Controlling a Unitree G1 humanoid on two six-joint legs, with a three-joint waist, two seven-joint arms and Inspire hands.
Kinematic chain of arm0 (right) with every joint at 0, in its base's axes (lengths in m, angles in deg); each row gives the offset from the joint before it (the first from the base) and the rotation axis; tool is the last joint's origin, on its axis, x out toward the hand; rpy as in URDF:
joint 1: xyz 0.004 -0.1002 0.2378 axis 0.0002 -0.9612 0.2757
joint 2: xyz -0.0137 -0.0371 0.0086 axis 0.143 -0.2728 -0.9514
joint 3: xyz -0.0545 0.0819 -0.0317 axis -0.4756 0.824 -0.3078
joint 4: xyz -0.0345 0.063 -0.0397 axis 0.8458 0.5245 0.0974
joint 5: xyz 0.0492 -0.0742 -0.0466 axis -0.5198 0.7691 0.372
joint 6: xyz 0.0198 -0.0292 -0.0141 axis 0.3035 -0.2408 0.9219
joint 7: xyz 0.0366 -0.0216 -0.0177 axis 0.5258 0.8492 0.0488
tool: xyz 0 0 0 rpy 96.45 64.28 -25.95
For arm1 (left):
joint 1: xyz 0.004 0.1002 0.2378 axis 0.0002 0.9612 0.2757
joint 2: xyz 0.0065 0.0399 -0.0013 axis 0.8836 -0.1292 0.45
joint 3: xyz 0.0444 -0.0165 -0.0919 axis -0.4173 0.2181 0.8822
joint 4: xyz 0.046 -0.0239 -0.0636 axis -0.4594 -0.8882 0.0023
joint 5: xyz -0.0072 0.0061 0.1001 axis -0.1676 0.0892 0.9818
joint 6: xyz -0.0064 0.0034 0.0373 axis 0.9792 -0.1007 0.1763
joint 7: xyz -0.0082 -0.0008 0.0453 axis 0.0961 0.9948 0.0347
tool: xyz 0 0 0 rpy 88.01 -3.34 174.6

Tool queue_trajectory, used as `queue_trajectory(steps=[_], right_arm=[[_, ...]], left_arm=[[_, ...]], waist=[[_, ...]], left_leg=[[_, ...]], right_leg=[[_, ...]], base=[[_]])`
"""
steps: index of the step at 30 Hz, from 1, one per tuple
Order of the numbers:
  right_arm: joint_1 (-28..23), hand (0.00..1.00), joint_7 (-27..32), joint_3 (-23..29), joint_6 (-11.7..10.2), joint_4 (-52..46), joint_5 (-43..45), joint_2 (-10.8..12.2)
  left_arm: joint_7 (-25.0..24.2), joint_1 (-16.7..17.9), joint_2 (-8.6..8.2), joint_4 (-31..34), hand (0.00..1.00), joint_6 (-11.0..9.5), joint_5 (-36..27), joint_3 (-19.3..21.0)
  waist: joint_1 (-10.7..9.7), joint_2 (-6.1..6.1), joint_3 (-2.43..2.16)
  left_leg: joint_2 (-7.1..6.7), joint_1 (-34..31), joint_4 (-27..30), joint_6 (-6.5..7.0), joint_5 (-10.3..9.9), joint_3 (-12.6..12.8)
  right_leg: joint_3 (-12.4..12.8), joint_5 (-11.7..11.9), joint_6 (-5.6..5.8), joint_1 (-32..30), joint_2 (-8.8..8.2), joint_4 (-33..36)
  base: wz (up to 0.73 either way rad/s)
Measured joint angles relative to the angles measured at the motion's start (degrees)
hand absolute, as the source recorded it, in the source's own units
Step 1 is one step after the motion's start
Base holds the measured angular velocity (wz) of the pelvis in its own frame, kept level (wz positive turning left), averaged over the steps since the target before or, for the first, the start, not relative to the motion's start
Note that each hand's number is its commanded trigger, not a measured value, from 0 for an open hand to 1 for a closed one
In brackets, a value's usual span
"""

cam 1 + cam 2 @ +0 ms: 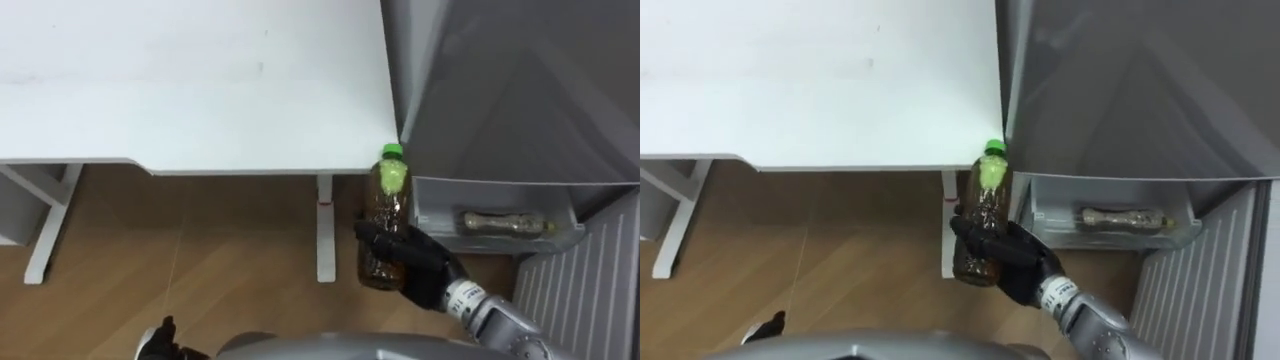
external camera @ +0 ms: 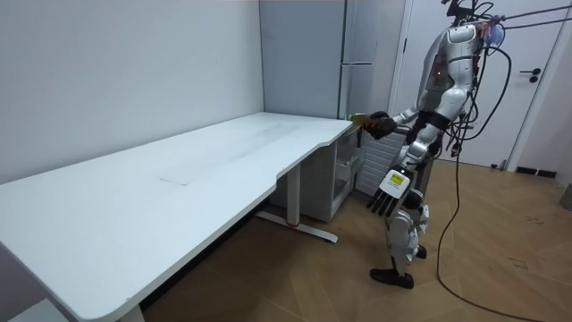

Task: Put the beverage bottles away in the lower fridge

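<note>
Fingers of the right hand [image 1: 420,265] clasp a tipped-over brown-drink plastic bottle [image 1: 386,225] with green cap off the white table [image 1: 200,90] corner, before the grey fridge [image 1: 500,90] and its open lower drawer [image 1: 432,212] holding another bottle [image 1: 505,223]; the left hand [image 2: 391,190] hangs, fingers relaxed.

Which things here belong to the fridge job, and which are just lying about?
Job: green-capped clear plastic bottle, gripped by right hand; second plastic bottle lying in the open grey lower fridge drawer.
Lying about: long white table; left hand idle.
</note>
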Motion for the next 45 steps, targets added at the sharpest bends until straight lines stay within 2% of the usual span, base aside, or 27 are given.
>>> queue_trajectory(steps=[1,6,10,17,20,23,30,34,38,42,45], right_arm=[[-0.81,1.0,0.83,0.07,0.16,-0.01,-2.17,-0.19],[-1.14,1.0,7.35,1.13,0.13,2.72,-7.16,-0.15],[-1.15,1.0,12.99,4.27,-0.05,3.78,-10.5,0.07],[-0.64,1.0,20.22,7.74,-4.08,5.1,-19.58,1.11],[-0.64,1.0,23.01,9.16,-4.82,5.17,-20.62,1.83],[-0.64,1.0,25.02,9.21,-5.64,5.44,-21.98,2.09],[-0.59,1.0,27.94,9.13,-5.68,5.65,-24.53,2.3],[-0.42,1.0,28.33,9.14,-6.22,6.17,-25.32,2.28],[2.64,1.0,29.53,9.05,-6.18,10.68,-25.27,2.18],[6.04,1.0,31.28,9.07,-6.09,14.03,-25.52,1.86],[12.34,1.0,32.11,10.63,-6.08,21.9,-25.88,1.6]], left_arm=[[0.07,0.09,0.02,0.01,0.0,0.0,0.52,0.11],[1.28,0.44,-0.29,-0.05,0.0,-0.07,0.75,0.16],[1.52,0.96,-0.44,-0.45,0.0,-0.15,0.75,0.16],[2.41,1.47,-1.29,-2.09,0.0,-0.16,0.71,0.9],[2.41,1.41,-1.48,-3.41,0.0,-0.16,0.76,1.35],[2.34,1.5,-1.56,-3.7,0.0,-0.03,1.04,1.38],[2.28,2.21,-1.87,-3.69,0.0,0.43,1.11,1.43],[2.28,2.42,-2.12,-3.66,0.0,0.44,1.05,1.42],[2.24,2.02,-2.3,-3.62,0.0,0.46,1.05,1.31],[2.18,0.94,-2.26,-3.52,0.0,0.45,2.51,1.55],[2.17,-0.54,-2.19,-3.48,0.0,0.42,3.47,2.12]], waist=[[-0.04,0.38,-0.12],[-0.04,-0.08,-0.01],[-0.47,0.1,-0.01],[-1.08,0.19,0.01],[-1.07,0.29,0.05],[-1.12,0.31,0.05],[-0.94,0.46,0.11],[-0.97,1.03,0.18],[-1.03,1.42,0.31],[-1.05,0.85,0.51],[-1.4,0.3,0.71]], left_leg=[[-0.01,0.05,-0.01,0.01,-0.01,0.09],[-0.01,0.63,-0.57,0.01,0.0,0.84],[-0.01,0.84,-0.87,-0.01,-0.01,1.19],[-0.07,1.74,-2.01,-0.12,-0.07,1.88],[-0.07,1.78,-2.2,-0.15,-0.1,2.04],[-0.08,1.74,-2.4,-0.17,-0.11,2.18],[-0.14,1.65,-2.53,-0.24,-0.16,2.1],[-0.16,1.33,-2.45,-0.26,-0.17,1.75],[-0.16,0.63,-1.94,-0.17,-0.23,1.55],[-0.26,-1.71,-0.92,-0.01,-0.17,0.84],[-0.25,-4.28,0.73,0.15,-0.19,-0.11]], right_leg=[[0.09,0.03,0.03,0.01,-0.02,-0.01],[0.82,0.03,0.04,0.02,-0.01,0.0],[1.17,0.05,0.07,0.1,0.01,-0.04],[1.74,0.03,0.1,0.14,-0.01,-0.22],[1.99,0.02,0.12,0.07,-0.01,-0.36],[2.09,0.02,0.11,0.13,0.0,-0.82],[2.04,0.02,0.12,0.15,0.0,-1.02],[1.56,0.02,0.12,0.27,-0.01,-0.91],[1.41,0.0,0.14,-0.26,-0.06,-0.75],[1.0,-0.1,0.23,-2.32,-0.15,0.19],[0.01,-0.08,0.21,-4.11,-0.3,1.12]], base=[[-0.04],[-0.07],[-0.02],[-0.05],[-0.04],[0.0],[0.0],[0.05],[0.01],[0.09],[0.19]])
